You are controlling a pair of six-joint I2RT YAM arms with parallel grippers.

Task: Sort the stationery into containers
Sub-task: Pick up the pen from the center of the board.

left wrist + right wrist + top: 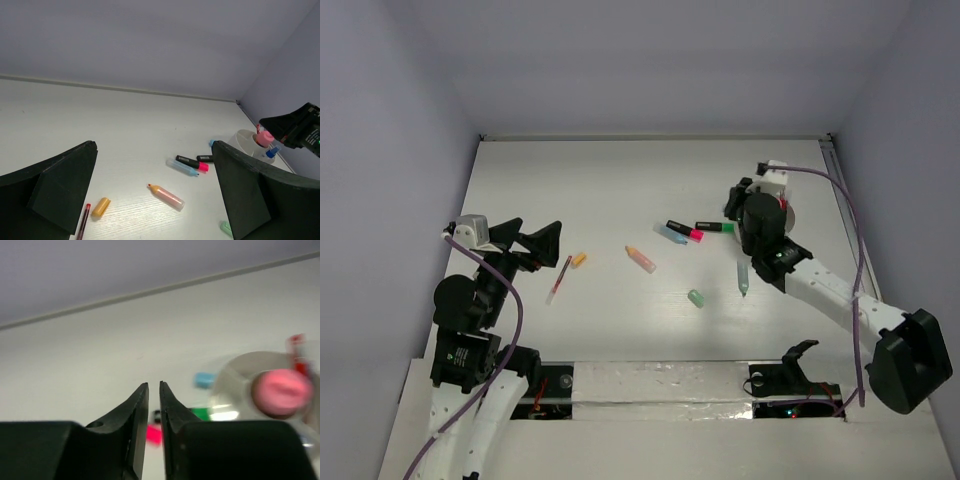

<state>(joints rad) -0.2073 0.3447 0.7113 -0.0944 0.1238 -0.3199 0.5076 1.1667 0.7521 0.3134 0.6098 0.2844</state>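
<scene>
Right gripper jaws nearly together, holding nothing, beside cup near desk's right edge, pink-capped bottle inside, markers mid-desk, left gripper wide open, empty.

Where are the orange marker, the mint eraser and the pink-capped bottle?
orange marker point(641, 259), top external view, middle of its barrel
mint eraser point(696, 298), top external view, its centre
pink-capped bottle point(264, 137), left wrist view, its pink cap
</scene>
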